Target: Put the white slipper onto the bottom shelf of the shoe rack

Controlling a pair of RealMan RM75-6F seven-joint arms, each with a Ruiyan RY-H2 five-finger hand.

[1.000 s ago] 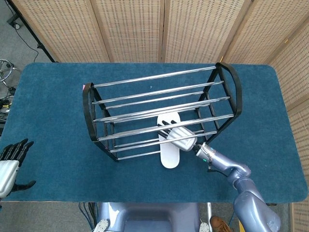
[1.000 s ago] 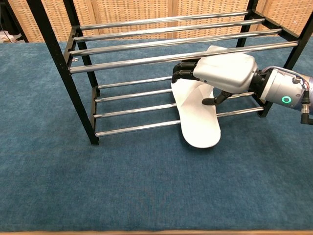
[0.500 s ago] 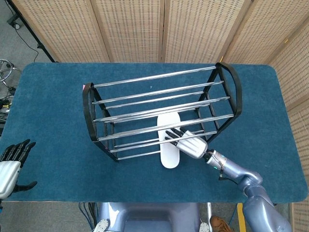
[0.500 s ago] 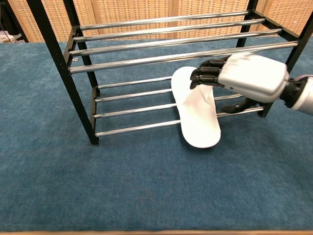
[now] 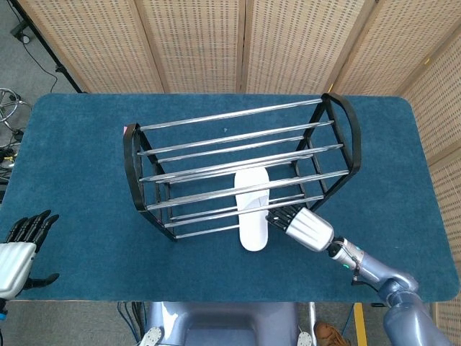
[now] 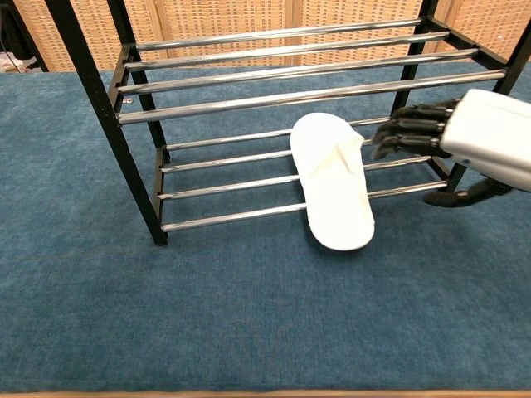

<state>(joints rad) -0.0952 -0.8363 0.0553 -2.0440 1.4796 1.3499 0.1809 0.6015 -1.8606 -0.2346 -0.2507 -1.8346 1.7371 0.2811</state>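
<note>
Blue carpet covers the desk [image 5: 79, 151] where our right robot hand [image 6: 477, 141] hovers empty, fingers loosely extended. Just left of it the flat white foam slipper [image 6: 334, 186] lies on the bottom rails of the black-framed, chrome-barred shoe rack [image 5: 238, 169], heel overhanging forward. We judge it light and bendable, best pushed at the heel; open carpet lies in front.

a worktop [image 5: 79, 144] covered in dark blue carpet-like fabric fills the middle of the scene, its corners rounded. behind the worktop stands a folding screen [image 5: 194, 43] of pale woven cane panels in light wooden frames. left of the worktop, grey floor [image 5: 21, 68] shows with a black cable [image 5: 43, 68] lying on it.
</note>
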